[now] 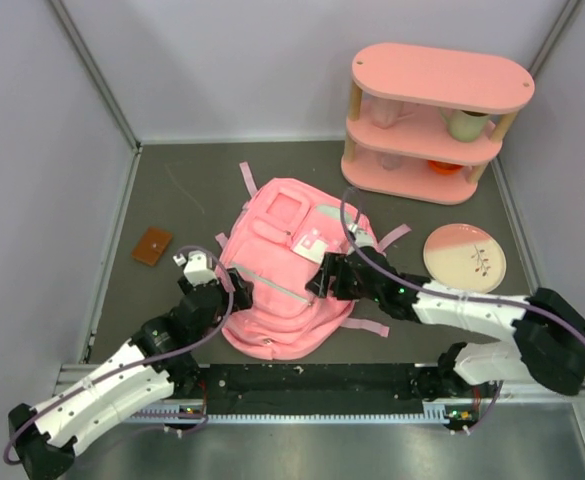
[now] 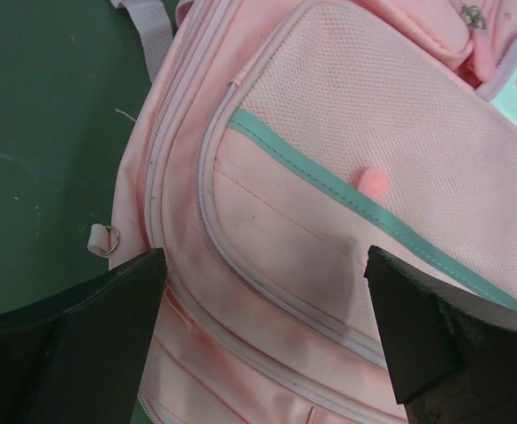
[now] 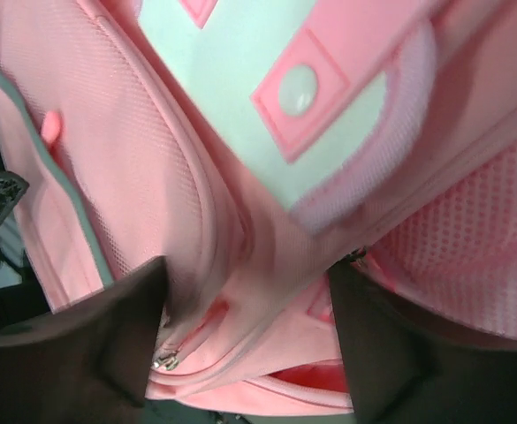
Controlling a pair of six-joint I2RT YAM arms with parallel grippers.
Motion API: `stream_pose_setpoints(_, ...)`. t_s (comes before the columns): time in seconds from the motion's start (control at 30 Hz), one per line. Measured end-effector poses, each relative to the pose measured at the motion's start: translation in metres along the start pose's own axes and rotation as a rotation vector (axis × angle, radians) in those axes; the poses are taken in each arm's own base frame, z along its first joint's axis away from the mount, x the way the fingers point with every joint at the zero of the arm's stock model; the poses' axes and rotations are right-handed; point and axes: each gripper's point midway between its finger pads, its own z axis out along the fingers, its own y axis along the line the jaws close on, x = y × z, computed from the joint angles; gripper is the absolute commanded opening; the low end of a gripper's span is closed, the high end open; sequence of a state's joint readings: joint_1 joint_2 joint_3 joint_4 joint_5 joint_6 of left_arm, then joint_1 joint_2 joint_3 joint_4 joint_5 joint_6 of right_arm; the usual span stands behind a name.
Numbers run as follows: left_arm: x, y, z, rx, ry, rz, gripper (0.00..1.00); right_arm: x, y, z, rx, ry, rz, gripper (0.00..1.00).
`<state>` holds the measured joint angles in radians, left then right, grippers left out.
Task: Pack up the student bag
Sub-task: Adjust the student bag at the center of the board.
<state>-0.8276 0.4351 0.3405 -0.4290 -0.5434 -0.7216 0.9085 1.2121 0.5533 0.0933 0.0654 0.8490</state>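
Observation:
The student bag point(image 1: 277, 275), a large pink backpack with mint and white trim, lies flat in the middle of the table, front pockets up. My left gripper point(image 1: 234, 292) is open at the bag's left side. In the left wrist view point(image 2: 267, 327) its jaws stand wide over a front pocket point(image 2: 329, 159) with a mint stripe and touch nothing. My right gripper point(image 1: 322, 275) is open at the bag's right side. In the right wrist view point(image 3: 245, 327) its jaws straddle a fold of bag fabric point(image 3: 152, 159) near a metal zipper pull point(image 3: 163, 359) and a slightly open zipper slit point(image 3: 302, 375).
A pink oval shelf unit point(image 1: 427, 120) holding cups stands at the back right. A pale plate with a twig pattern point(image 1: 464, 256) lies right of the bag. A small brown flat item point(image 1: 152, 245) lies left of it. Bag straps point(image 1: 247, 180) trail outward.

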Motion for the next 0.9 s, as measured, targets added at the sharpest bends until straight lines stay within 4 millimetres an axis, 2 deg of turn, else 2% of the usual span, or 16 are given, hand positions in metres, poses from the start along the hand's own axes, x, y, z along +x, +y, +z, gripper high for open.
stream_pose_setpoints(0.07,0.003,0.006,0.007,-0.035,0.017,0.012,0.99,-0.002,0.002,0.02,0.033,0.038,0.002,0.0)
stream_pose_setpoints(0.13,0.003,0.01,0.013,-0.06,0.029,0.005,0.99,-0.009,0.006,0.031,0.035,0.047,0.018,0.0)
stream_pose_setpoints(0.2,0.003,0.009,0.015,-0.049,0.038,-0.008,0.99,-0.027,0.019,0.042,0.015,0.033,0.03,0.0)
stream_pose_setpoints(0.3,-0.005,0.001,0.007,-0.002,0.028,-0.02,0.99,-0.049,0.03,0.038,-0.011,-0.011,-0.027,0.0)
stream_pose_setpoints(0.33,-0.014,-0.005,0.001,0.027,0.006,-0.03,0.99,-0.056,0.035,0.031,-0.026,-0.03,-0.05,0.0)
stream_pose_setpoints(0.5,-0.088,-0.032,-0.044,0.186,-0.204,-0.133,0.99,-0.09,0.051,-0.014,-0.112,-0.091,-0.044,0.0)
stream_pose_setpoints(0.57,-0.104,-0.035,-0.055,0.205,-0.248,-0.156,0.99,-0.097,0.05,-0.025,-0.085,-0.138,-0.065,0.0)
stream_pose_setpoints(0.63,-0.102,-0.035,-0.053,0.201,-0.242,-0.154,0.99,-0.096,0.054,-0.025,-0.121,-0.11,-0.042,0.0)
stream_pose_setpoints(0.67,-0.098,-0.034,-0.05,0.195,-0.231,-0.15,0.99,-0.096,0.056,-0.018,-0.167,-0.064,0.009,0.0)
stream_pose_setpoints(0.73,-0.085,-0.033,-0.041,0.181,-0.189,-0.131,0.99,-0.114,0.052,0.0,-0.246,-0.058,0.123,0.0)
stream_pose_setpoints(0.8,-0.074,-0.032,-0.034,0.165,-0.144,-0.111,0.99,-0.123,0.044,0.014,-0.287,-0.044,0.194,0.0)
stream_pose_setpoints(0.9,-0.066,-0.031,-0.029,0.15,-0.11,-0.096,0.99,-0.131,0.051,0.015,-0.319,-0.045,0.173,0.0)
